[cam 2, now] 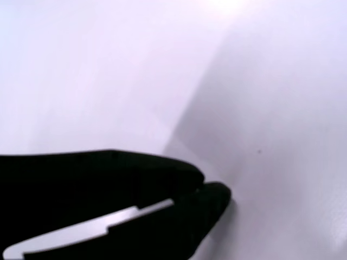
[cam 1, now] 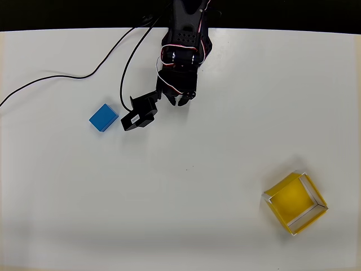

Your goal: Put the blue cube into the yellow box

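A white table (cam 1: 186, 226) is seen from above. The black arm (cam 1: 185, 39) comes in from the far edge, near the middle of that edge. Its gripper (cam 1: 176, 100) hangs over the table a little way in from the far edge. In the wrist view the gripper (cam 2: 203, 189) is seen as two black fingers whose tips touch, so it is closed. Nothing is held between them. Only bare white table is seen past the tips.

The blue cube (cam 1: 103, 117) lies on the table in the left half, closer to the far edge than to the near edge. It is turned a bit, so its sides are not in line with the table edges. Just beside it, on its right, a small black block (cam 1: 139, 115) with a white label is seen, joined to the arm. The cube and the block are close but not touching. Two thin black cables (cam 1: 107, 59) run over the far left part of the table.

The yellow box (cam 1: 295, 203) sits near the near right corner, well apart from the cube. It is turned too, and its inside is bare yellow.
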Robot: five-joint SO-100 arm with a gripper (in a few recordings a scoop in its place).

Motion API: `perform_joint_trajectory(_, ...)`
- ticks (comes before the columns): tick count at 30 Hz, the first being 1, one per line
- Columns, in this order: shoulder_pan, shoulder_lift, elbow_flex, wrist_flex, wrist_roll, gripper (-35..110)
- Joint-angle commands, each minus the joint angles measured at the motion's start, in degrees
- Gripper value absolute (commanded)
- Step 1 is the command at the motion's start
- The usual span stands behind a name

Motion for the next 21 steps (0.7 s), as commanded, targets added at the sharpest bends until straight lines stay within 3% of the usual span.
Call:
perform_joint_trajectory(1,0.09,1.58,1.49,0.97,-0.53,1)
perform_joint_trajectory(5,0.18,1.23,1.49,0.88,-1.93,0)
perform_joint_trajectory(9,4.75,-9.05,-1.93,-10.90,-1.58,1)
perform_joint_trajectory(14,14.24,-24.35,-18.46,-17.05,2.37,17)
perform_joint_trajectory(19,24.79,-38.41,-34.98,-19.34,-0.70,32)
perform_joint_trajectory(21,28.65,-42.54,-38.32,-25.05,0.88,39)
